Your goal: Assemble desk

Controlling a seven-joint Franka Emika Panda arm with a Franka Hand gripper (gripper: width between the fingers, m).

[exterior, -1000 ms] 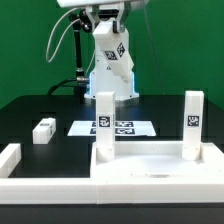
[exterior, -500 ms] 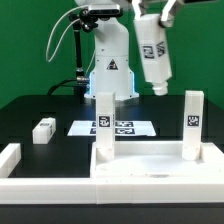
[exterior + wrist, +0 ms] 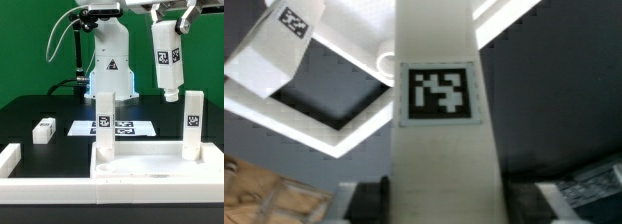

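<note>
Gripper clamped on leg, aloft, well above tabletop, slightly tilted. Standing legs occupy far corners. Best: square leg upright, align over free corner, descend slowly.

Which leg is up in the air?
The raised leg in the tool, high on the exterior view's right. The standing legs are on the tabletop; the lying leg rests on the table.
</note>
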